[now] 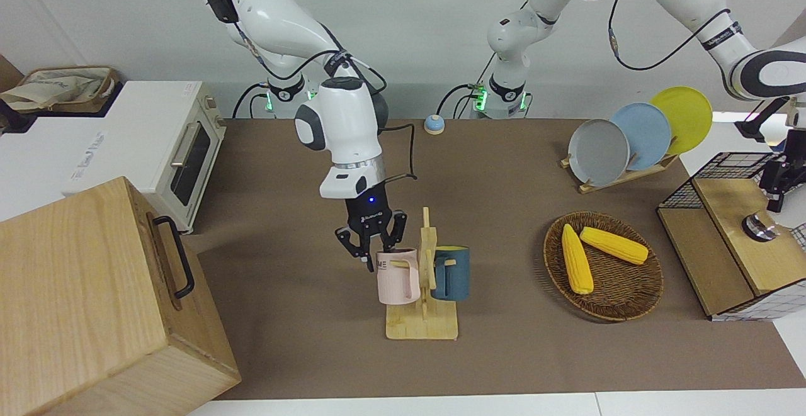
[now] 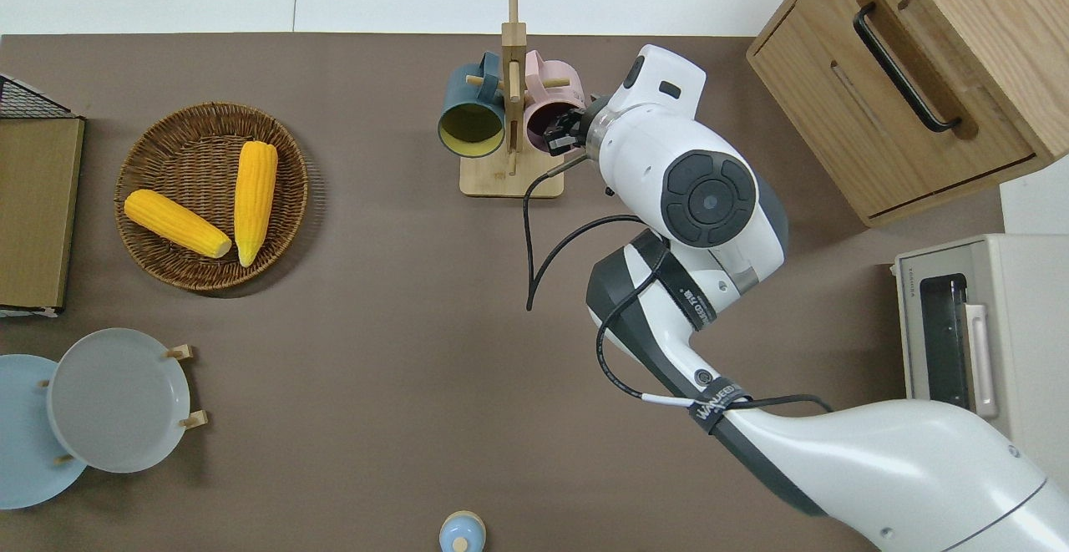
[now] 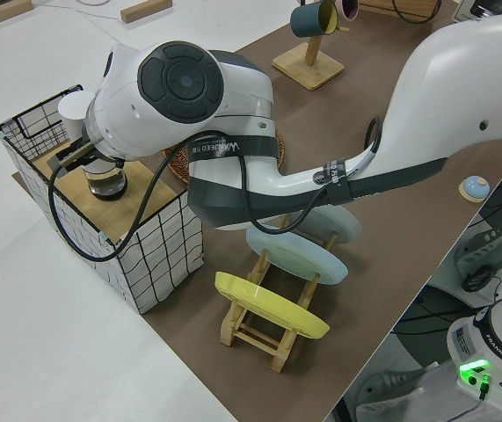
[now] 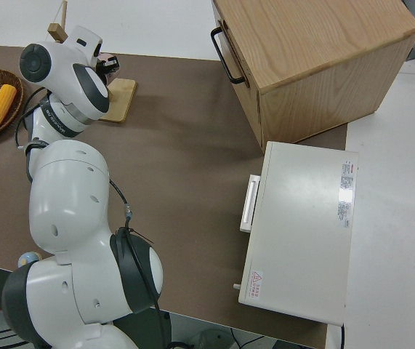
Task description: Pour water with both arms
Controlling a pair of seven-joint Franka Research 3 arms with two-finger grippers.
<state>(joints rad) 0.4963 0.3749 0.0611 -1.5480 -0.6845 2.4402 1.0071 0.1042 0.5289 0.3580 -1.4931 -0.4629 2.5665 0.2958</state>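
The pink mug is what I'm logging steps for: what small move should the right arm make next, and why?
Probably close on the pink mug. The right end effector is open at its rim, one finger inside the mouth, while the mug hangs on the wooden rack.

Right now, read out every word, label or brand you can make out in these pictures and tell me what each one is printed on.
"ME": on the pink mug hanging on the mug stand; earlier letters are hidden round the mug's curved side.
"FRANKA EMIKA": on the arm base in the left side view.
Band on the right arm: too blurred to read.
Print on the toaster oven top and on its warning sticker: too small to read.
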